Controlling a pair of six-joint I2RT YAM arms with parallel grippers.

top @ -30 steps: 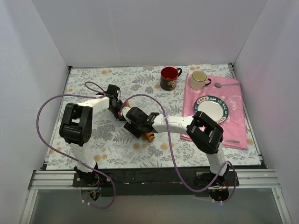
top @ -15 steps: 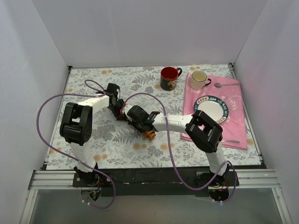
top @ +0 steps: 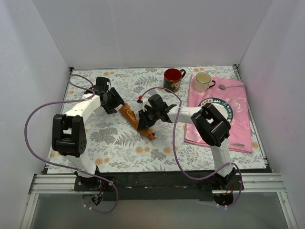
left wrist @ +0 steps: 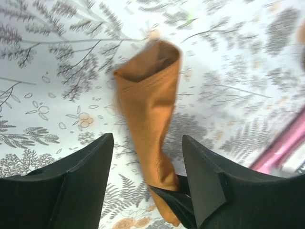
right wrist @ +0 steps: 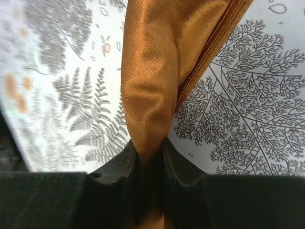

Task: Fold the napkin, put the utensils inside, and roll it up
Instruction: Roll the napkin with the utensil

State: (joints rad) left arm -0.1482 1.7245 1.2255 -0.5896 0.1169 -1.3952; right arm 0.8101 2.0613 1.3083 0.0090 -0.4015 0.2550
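As the rust-orange cloth napkin (top: pixel 136 119) lies rolled, pinched by the right gripper (right wrist: pixel 150 157), with the left gripper (left wrist: pixel 147 157) wide, the task seems nearly done.

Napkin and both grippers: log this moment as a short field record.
napkin: rust-orange, folded into a long narrow bundle over the floral table
right gripper: shut on one end of the napkin
left gripper: open, fingers raised clear of the napkin
pink cloth: at the right, bearing plate and white mug
red mug: on the table, apart from the napkin
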